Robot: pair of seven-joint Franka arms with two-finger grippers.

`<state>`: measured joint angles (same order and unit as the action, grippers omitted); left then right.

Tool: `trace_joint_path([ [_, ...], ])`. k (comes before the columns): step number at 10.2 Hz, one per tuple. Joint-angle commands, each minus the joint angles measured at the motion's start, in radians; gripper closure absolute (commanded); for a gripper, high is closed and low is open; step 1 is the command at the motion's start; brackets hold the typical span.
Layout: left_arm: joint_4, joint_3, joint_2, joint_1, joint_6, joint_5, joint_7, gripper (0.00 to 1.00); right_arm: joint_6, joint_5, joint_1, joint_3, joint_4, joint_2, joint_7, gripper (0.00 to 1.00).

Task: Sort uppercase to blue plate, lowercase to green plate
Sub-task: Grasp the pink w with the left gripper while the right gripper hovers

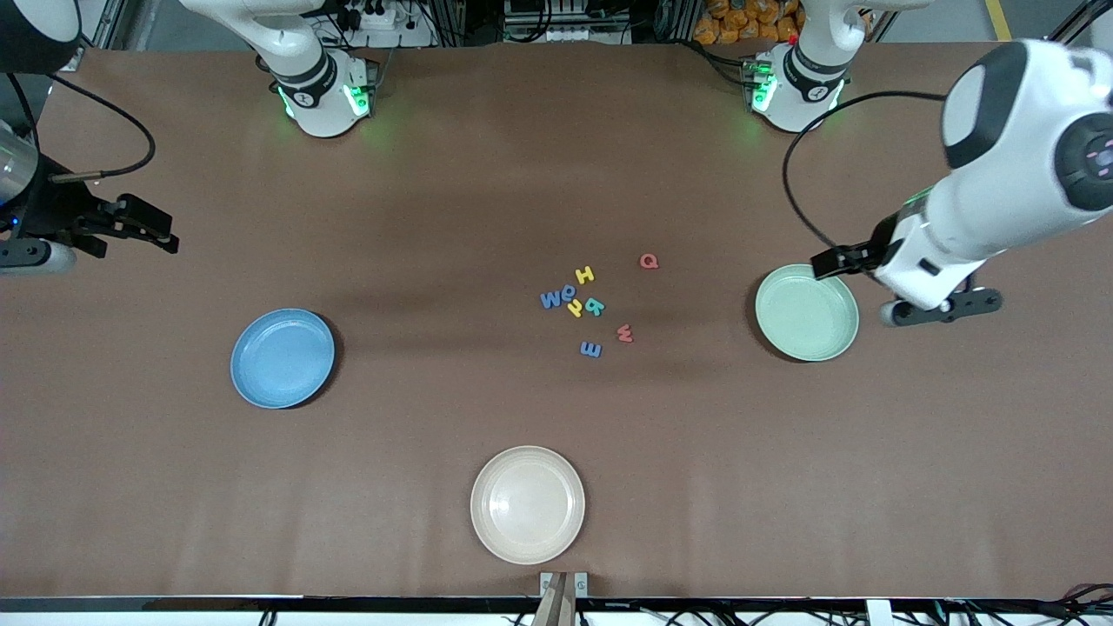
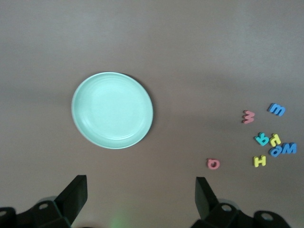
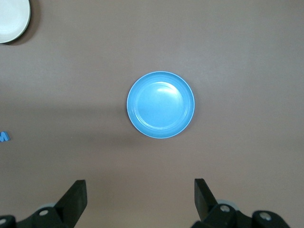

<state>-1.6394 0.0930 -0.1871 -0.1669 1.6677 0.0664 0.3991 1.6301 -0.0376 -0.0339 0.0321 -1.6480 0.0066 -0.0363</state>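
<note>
The foam letters lie in a loose group mid-table: red Q (image 1: 649,261), yellow H (image 1: 585,276), blue W (image 1: 550,300), blue e (image 1: 568,293), yellow y (image 1: 575,307), a teal letter (image 1: 595,306), red w (image 1: 625,332) and blue m (image 1: 590,349). The blue plate (image 1: 283,358) lies toward the right arm's end and the green plate (image 1: 807,313) toward the left arm's end; both are empty. My left gripper (image 2: 140,199) is open and empty, up beside the green plate (image 2: 112,110). My right gripper (image 3: 140,199) is open and empty, high over the table near the blue plate (image 3: 160,104).
An empty cream plate (image 1: 528,504) lies nearest the front camera, mid-table, and shows at the edge of the right wrist view (image 3: 12,19). The letters also show in the left wrist view, the Q (image 2: 213,164) closest to the green plate. Bare brown tabletop surrounds everything.
</note>
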Motion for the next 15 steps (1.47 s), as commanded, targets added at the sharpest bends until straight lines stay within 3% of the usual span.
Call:
trace_joint_path([
  [1, -0.019, 0.051, -0.041, -0.035, 0.082, 0.010, 0.110, 0.00, 0.011, -0.007, -0.030, 0.015, -0.004, 0.007, 0.007, 0.00],
  [4, -0.046, 0.099, -0.124, -0.132, 0.231, 0.009, 0.275, 0.00, 0.037, -0.007, -0.075, 0.014, 0.005, 0.047, 0.053, 0.00],
  [7, -0.077, 0.099, -0.228, -0.247, 0.409, -0.006, 0.401, 0.00, 0.076, -0.007, -0.107, 0.014, 0.005, 0.081, 0.075, 0.00],
  [11, -0.083, 0.099, -0.336, -0.281, 0.559, -0.109, 0.408, 0.00, 0.129, -0.012, -0.132, 0.012, 0.010, 0.148, 0.075, 0.00],
  [15, -0.079, 0.099, -0.405, -0.305, 0.673, -0.135, 0.415, 0.00, 0.191, -0.021, -0.162, 0.012, 0.010, 0.205, 0.075, 0.00],
])
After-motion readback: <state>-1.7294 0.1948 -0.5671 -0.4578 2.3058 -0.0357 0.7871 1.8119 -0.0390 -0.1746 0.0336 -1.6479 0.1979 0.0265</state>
